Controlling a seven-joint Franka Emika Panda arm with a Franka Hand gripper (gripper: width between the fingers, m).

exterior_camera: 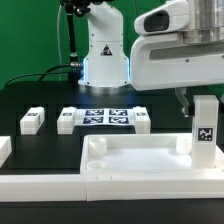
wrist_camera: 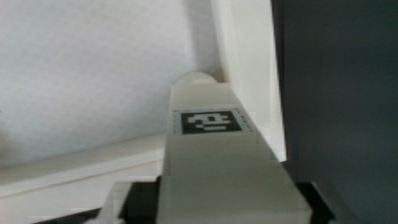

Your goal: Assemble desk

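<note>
Item: desk, partly assembled.

- Desk top – white, raised rim, lying flat on the black table in the foreground of the exterior view; a round corner socket shows open at that view's left.
- Leg – white, square, tagged, upright at the desk top's corner on the exterior view's right. It is pinched between the jaws of the gripper. The wrist view shows its far end at the rim corner.
- Loose legs – three, lying flat beside the marker board.
</note>
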